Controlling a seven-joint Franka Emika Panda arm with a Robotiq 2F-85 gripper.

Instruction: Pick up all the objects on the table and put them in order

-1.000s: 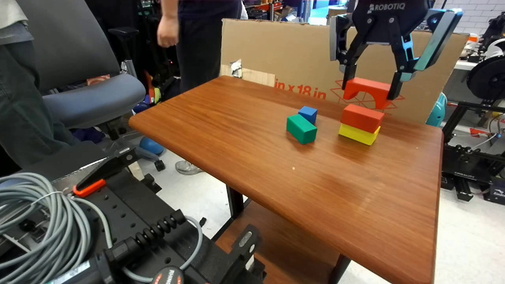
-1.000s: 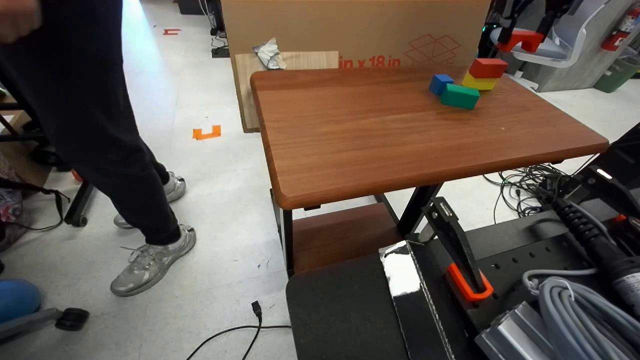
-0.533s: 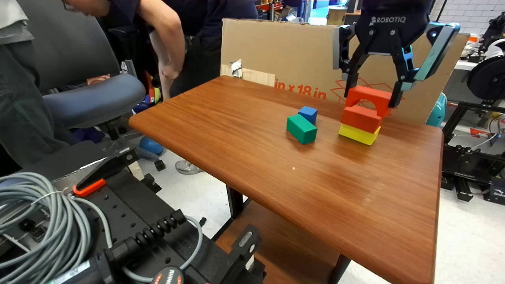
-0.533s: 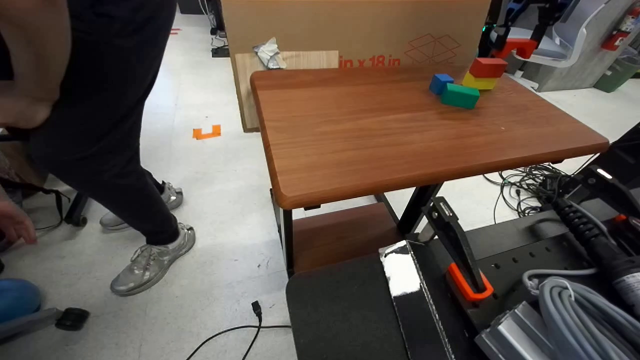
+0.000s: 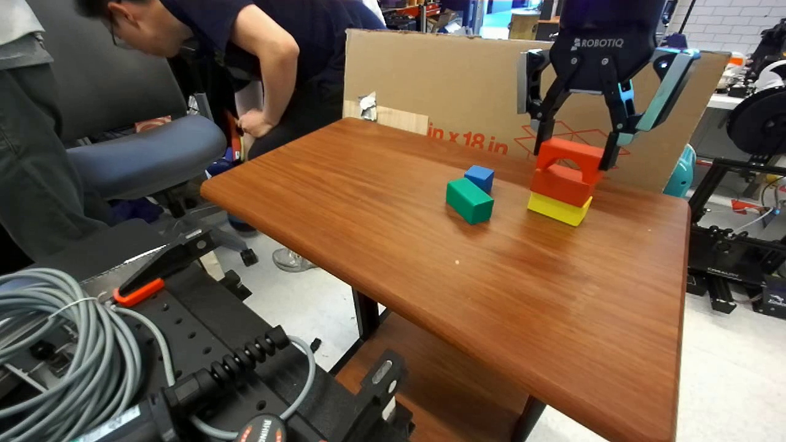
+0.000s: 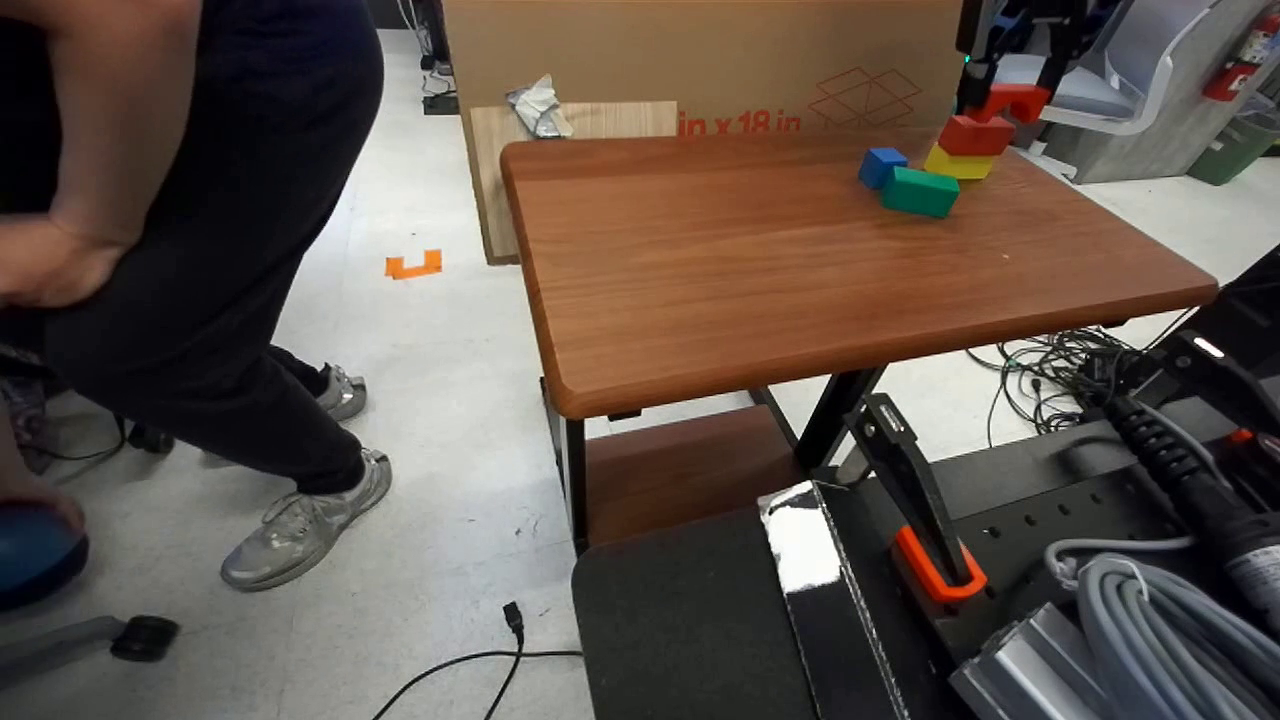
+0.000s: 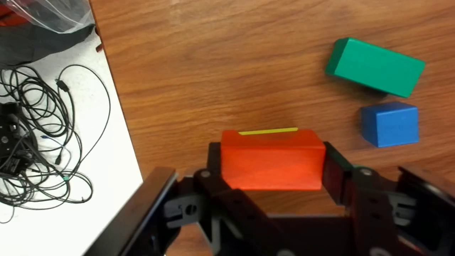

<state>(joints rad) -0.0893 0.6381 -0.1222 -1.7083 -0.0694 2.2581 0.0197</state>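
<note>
The black-and-grey hand point(image 5: 575, 157) pinches the bright orange-red arch-shaped block point(image 7: 273, 169) by its two ends, a dark fingertip against each, the arch's opening facing down. It holds the arch at the top of a stack: a red rectangular block point(image 5: 559, 186) flat on a yellow rectangular block point(image 5: 557, 210), which rests on the glossy reddish-brown wood-grain bench point(image 5: 430, 245). In both exterior views arch and red block overlap, so I cannot tell whether they touch; in the wrist view the arch hides most of the stack, leaving a thin yellow strip. A green rectangular block point(image 7: 380, 69) and a smaller blue block point(image 7: 397, 125) lie on the bench just beside each other, near the stack, right of the pinched arch in the wrist view.
</note>
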